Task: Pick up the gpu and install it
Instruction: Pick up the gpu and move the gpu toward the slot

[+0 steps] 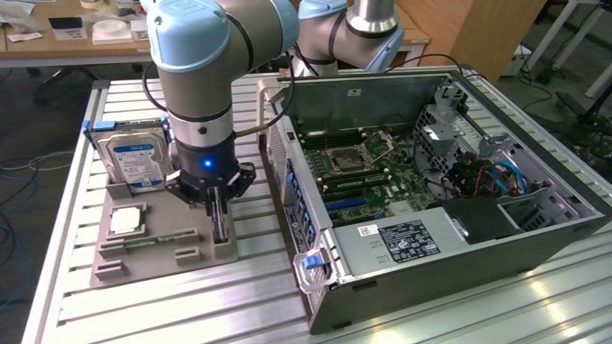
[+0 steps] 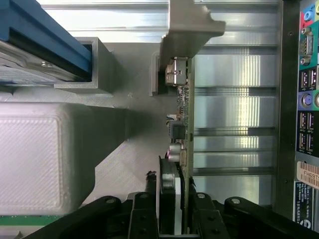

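Note:
The gpu (image 1: 221, 231) stands on its edge in a slot of the grey holder tray (image 1: 168, 264), at the side nearest the computer case. My gripper (image 1: 218, 208) has come straight down over it. In the wrist view the gpu (image 2: 182, 99) shows edge-on, a green board with small components and a silver bracket (image 2: 188, 25) at its far end. My gripper (image 2: 174, 221) straddles the card, one black finger (image 2: 144, 214) against each face, not yet shut on it. The card still sits in its slot.
The holder tray also carries a silver hard drive (image 1: 134, 161) with a blue-white label, a square processor chip (image 1: 127, 221) and a memory stick (image 1: 153, 240). The open computer case (image 1: 431, 179) lies at the exterior view's right, its motherboard (image 1: 359, 179) exposed. The case's rear ports (image 2: 306, 99) are close by.

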Robot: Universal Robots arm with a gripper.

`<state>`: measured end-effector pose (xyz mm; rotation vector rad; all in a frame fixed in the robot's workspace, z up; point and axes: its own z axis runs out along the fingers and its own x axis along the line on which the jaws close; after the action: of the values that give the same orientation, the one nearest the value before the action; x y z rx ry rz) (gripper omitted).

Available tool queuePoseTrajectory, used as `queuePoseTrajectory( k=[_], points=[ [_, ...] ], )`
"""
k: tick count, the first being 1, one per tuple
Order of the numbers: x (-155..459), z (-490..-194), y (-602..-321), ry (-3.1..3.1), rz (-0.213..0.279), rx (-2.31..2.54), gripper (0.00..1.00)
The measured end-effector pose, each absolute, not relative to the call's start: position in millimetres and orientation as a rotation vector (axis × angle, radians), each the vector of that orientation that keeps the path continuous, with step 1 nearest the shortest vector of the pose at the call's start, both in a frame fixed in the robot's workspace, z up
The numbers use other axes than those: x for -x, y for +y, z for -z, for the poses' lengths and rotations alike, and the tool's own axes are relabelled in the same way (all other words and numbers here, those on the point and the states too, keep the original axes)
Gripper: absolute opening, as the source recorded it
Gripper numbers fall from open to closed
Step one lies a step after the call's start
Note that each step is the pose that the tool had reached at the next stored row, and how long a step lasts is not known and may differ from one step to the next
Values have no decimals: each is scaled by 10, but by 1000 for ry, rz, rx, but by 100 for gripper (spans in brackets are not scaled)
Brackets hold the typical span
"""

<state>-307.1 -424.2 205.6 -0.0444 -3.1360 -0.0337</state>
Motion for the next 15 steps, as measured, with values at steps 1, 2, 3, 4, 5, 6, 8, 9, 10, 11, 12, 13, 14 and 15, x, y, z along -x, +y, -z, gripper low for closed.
queuePoseTrajectory(
  k=[1, 2, 3, 4, 5, 6, 8, 9, 10, 11, 12, 13, 14, 15],
  points=[
    [3071, -2056, -4242, -3136, 34, 44, 32],
    [3071, -2056, -4242, -3136, 34, 44, 28],
    [3071, -2056, -4242, -3136, 34, 44, 28],
    [3069, -2056, -4242, -3136, 34, 44, 28],
    [3067, -2055, -4242, -3136, 34, 44, 28],
    [3065, -2055, -4242, -3136, 34, 44, 28],
    [3062, -2055, -4242, -3136, 34, 45, 28],
    [3061, -2055, -4242, -3136, 34, 45, 28],
    [3061, -2055, -4242, -3136, 34, 45, 28],
    [3060, -2054, -4242, -3136, 34, 44, 28],
    [3060, -2054, -4242, -3136, 34, 44, 28],
    [3060, -2054, -4242, -3136, 34, 44, 28],
    [3060, -2054, -4242, -3136, 34, 44, 28],
    [3060, -2054, -4242, -3136, 34, 44, 28]
  ],
)
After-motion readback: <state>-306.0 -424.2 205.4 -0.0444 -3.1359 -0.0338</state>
